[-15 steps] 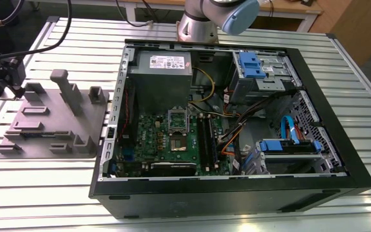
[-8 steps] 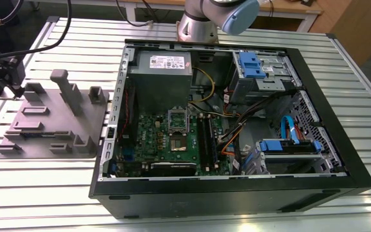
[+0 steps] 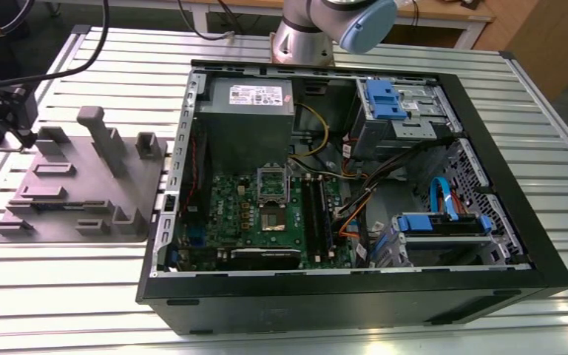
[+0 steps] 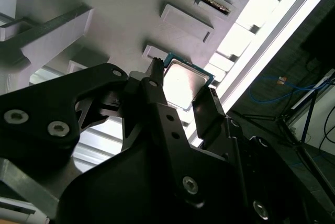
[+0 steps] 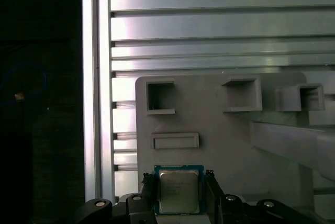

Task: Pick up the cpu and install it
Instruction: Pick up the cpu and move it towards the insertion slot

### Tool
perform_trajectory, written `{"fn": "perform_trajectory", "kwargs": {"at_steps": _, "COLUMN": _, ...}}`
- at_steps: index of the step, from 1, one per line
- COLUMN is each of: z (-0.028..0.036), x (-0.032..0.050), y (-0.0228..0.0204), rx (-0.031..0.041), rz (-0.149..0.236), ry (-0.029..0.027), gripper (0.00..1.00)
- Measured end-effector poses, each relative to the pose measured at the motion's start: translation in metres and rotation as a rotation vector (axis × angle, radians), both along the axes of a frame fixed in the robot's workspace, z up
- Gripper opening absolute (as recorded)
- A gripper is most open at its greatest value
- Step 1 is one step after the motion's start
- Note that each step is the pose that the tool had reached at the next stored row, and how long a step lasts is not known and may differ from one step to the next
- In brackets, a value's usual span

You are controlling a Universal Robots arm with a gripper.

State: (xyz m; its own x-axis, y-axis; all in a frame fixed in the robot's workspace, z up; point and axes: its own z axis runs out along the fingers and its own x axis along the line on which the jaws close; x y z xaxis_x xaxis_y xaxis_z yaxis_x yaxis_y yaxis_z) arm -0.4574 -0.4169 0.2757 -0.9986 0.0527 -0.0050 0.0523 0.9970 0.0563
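Pincer [image 5: 179, 178], at nine o'clock from the computer case [image 3: 343, 310], grips the cpu [image 5: 178, 197] by opposite edges; likely light, stiff, fragile.

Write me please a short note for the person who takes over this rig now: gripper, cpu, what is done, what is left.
Gripper: shut on the cpu, pressing two opposite edges.
Cpu: at the grey tray on the exterior view's left, outside the computer case. It is lifted.
Done: cpu grasped.
Left: the cpu is not yet in the socket on the green board.
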Motion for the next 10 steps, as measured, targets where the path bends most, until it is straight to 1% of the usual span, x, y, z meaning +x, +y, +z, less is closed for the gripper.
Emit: {"fn": "perform_trajectory", "kwargs": {"at_steps": 10, "z": 0.0019, "x": 0.0000, "y": 0.0000, "rx": -0.0001, "rz": 0.000, "ry": 0.0000, "gripper": 0.47}}
